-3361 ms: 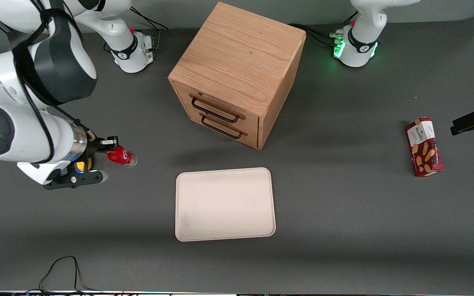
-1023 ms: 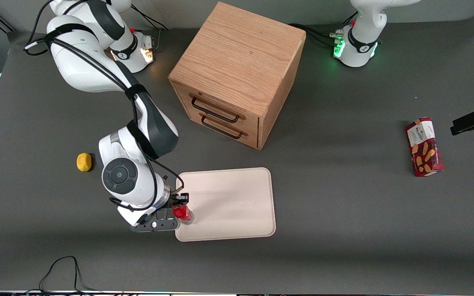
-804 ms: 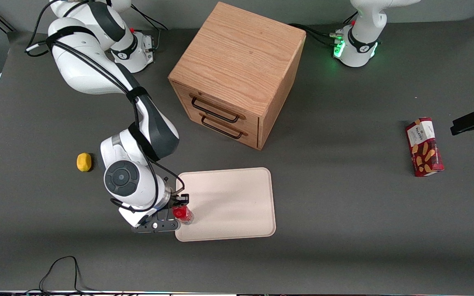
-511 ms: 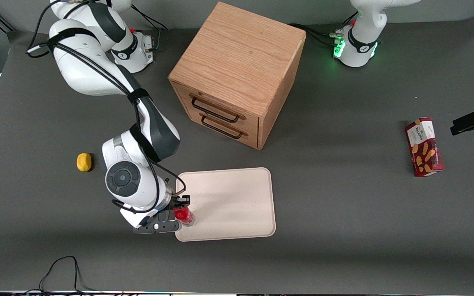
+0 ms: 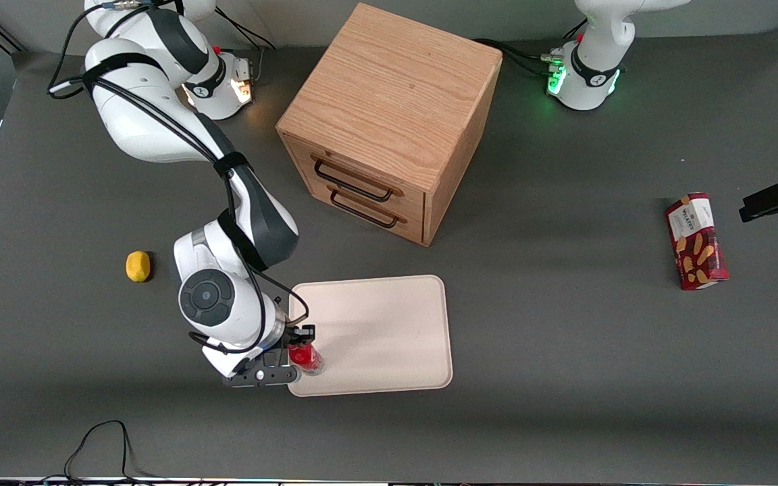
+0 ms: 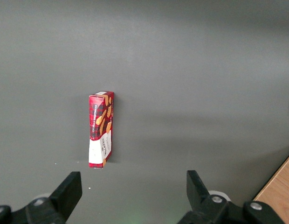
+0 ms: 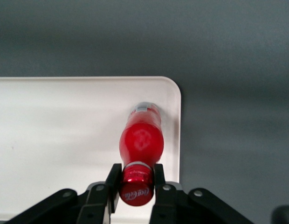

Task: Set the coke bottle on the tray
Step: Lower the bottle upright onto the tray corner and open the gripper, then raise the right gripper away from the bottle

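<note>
The coke bottle [image 5: 306,357] is a tiny red bottle with a red cap. It stands upright over the tray's corner nearest the front camera, toward the working arm's end. My right gripper [image 5: 300,352] is shut on the bottle's cap and neck. In the right wrist view the gripper [image 7: 136,179] clamps the cap of the coke bottle [image 7: 141,142], whose clear base is close to the tray's rim. The tray [image 5: 389,324] is a flat cream-white rectangle with rounded corners, nearer the front camera than the drawer cabinet; it also shows in the right wrist view [image 7: 51,130].
A wooden two-drawer cabinet [image 5: 389,115] stands farther from the camera than the tray. A yellow lemon-like object [image 5: 137,265] lies toward the working arm's end. A red snack box [image 5: 695,240] lies toward the parked arm's end and shows in the left wrist view [image 6: 101,129].
My gripper carried the bottle from near the yellow object to the tray's near corner. Over the last second it edged slightly farther over the tray and nearer the camera, still gripping the bottle.
</note>
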`<state>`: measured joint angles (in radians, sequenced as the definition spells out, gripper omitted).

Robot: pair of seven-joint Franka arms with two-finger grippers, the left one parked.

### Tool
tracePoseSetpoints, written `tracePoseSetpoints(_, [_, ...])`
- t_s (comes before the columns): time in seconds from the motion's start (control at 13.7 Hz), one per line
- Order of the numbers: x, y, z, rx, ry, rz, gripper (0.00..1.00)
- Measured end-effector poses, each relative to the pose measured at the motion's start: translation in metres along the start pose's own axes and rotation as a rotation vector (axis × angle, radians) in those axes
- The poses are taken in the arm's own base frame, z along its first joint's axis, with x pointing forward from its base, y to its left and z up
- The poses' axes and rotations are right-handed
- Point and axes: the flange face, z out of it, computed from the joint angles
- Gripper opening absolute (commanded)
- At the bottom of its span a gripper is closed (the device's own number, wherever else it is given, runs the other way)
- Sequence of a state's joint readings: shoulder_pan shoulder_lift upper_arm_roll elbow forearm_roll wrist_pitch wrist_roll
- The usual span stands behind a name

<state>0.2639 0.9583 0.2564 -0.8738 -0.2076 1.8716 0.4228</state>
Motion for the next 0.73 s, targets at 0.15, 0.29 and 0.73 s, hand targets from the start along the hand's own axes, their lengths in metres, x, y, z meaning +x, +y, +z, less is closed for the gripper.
tracePoseSetpoints(0.15, [0.001, -0.0005, 0.0006, 0.004, 0.009, 0.0, 0.86])
tracePoseSetpoints(0.29, [0.001, -0.0006, 0.0013, 0.004, 0.008, 0.0, 1.0])
tracePoseSetpoints(0.73, [0.0009, -0.0008, 0.0032, 0.004, 0.006, 0.0, 1.0])
